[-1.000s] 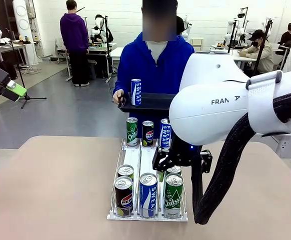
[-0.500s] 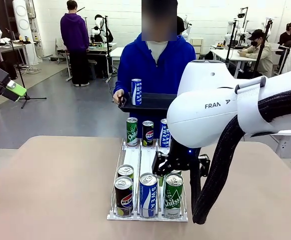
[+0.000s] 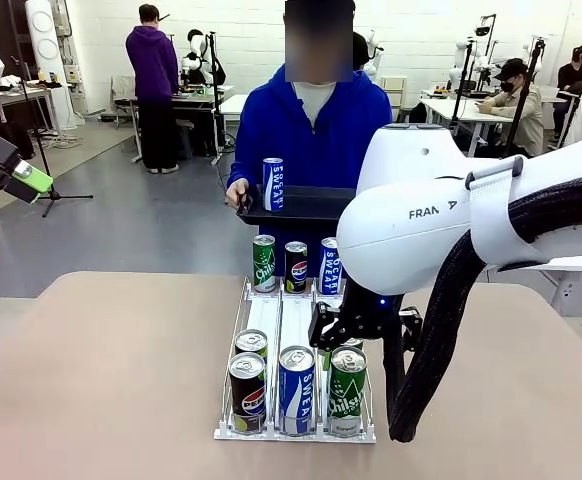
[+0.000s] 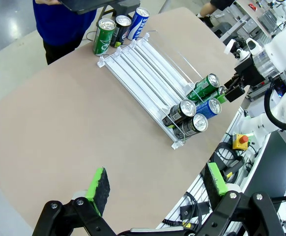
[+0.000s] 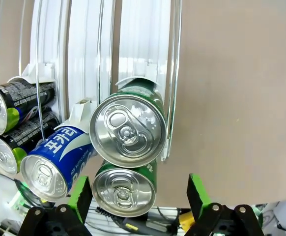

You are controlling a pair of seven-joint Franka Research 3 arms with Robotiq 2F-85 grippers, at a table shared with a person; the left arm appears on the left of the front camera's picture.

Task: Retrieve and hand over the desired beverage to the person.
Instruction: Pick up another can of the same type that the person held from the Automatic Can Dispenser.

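The right gripper [image 5: 135, 196] is held wide open directly above the front green can [image 5: 125, 189] in the rack [image 5: 143, 44]; nothing is gripped; the left gripper [image 4: 156, 184] is likewise spread wide; beyond the rack the person [image 3: 311, 125] is seen with a tray [image 3: 306, 205].

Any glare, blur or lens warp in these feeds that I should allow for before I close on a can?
Right wrist view: sharp; bright reflections on the silver lid of the green can centred above the open right claw; wide-angle bulge makes it loom. Left wrist view: the table edges curve from fisheye; left claw pads crisp. Front view: even lighting, the right arm blocks part of the can rack.
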